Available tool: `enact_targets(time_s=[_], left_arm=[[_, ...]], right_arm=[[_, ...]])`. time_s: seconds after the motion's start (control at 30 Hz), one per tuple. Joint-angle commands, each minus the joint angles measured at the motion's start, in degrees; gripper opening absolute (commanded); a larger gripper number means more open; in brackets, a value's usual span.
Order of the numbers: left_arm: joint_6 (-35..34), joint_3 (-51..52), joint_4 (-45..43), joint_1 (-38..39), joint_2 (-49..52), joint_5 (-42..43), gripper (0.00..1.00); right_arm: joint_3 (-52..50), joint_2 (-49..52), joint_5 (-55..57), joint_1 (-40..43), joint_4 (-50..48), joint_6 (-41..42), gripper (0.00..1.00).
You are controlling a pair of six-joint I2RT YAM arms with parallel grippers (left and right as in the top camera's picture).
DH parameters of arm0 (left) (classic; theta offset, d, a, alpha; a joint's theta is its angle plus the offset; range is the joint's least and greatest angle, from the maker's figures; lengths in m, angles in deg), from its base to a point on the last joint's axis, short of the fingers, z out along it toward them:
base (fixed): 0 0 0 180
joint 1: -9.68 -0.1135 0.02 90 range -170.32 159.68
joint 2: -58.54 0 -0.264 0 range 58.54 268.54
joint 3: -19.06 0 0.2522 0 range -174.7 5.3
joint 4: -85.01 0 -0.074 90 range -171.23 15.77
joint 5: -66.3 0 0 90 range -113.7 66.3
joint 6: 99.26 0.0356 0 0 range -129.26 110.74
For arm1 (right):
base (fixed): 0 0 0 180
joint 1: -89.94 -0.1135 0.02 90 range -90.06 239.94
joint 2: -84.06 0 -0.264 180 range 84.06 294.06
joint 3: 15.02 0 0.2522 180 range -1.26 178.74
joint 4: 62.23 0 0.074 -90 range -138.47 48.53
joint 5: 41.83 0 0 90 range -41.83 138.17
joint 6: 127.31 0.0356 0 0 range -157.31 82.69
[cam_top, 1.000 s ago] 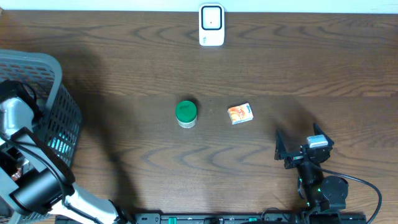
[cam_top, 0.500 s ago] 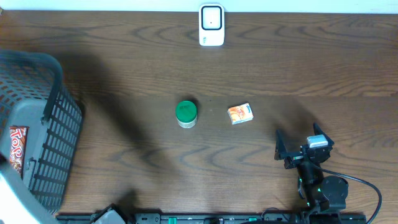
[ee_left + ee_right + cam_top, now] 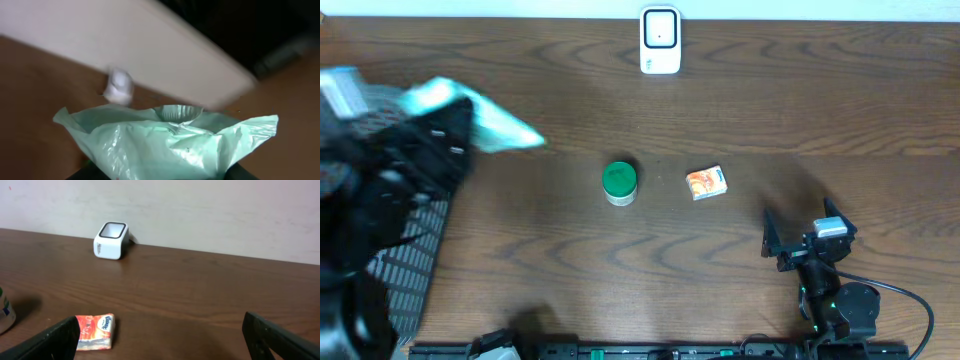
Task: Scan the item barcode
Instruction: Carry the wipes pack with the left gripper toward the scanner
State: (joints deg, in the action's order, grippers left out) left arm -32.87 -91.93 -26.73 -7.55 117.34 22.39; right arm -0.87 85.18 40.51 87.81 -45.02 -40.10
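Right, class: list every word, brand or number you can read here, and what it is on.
"Kleenex": on the small orange tissue pack.
Print on the white scanner: too small to read.
Label on the green-lidded jar: blurred.
On the green bag: no text shows.

Crinkled mint-green bag point(image 3: 170, 145) aloft; white scanner point(image 3: 660, 40) upright.
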Motion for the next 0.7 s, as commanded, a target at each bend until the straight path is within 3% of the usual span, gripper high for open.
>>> enact_targets(time_s=[0.0, 0.17, 0.2, 0.43, 0.67], left_arm=[[-0.22, 3.19, 0.33, 9.05, 2.51, 2.86, 0.48], [-0.26, 6.23, 0.26, 21.68, 8.46, -4.37, 0.48], [-0.26, 6.71, 0.26, 26.73, 12.04, -7.54, 0.48], [-0.26, 6.75, -4.68, 41.42, 28.02, -14.56, 0.49], [-0.31, 6.75, -8.22, 46.56, 40.33, -17.27, 0.49]], right_arm=[[-0.07, 0.02, 0.11, -0.48, 0.22, -0.5, 0.99], [-0.07, 0.02, 0.11, -0.48, 0.22, -0.5, 0.99], [-0.07, 0.02, 0.11, -0.48, 0.22, -0.5, 0.99], [-0.07, 0.02, 0.11, -0.48, 0.22, -0.5, 0.99], [-0.07, 0.02, 0.11, -0.48, 0.22, -0.5, 0.99]])
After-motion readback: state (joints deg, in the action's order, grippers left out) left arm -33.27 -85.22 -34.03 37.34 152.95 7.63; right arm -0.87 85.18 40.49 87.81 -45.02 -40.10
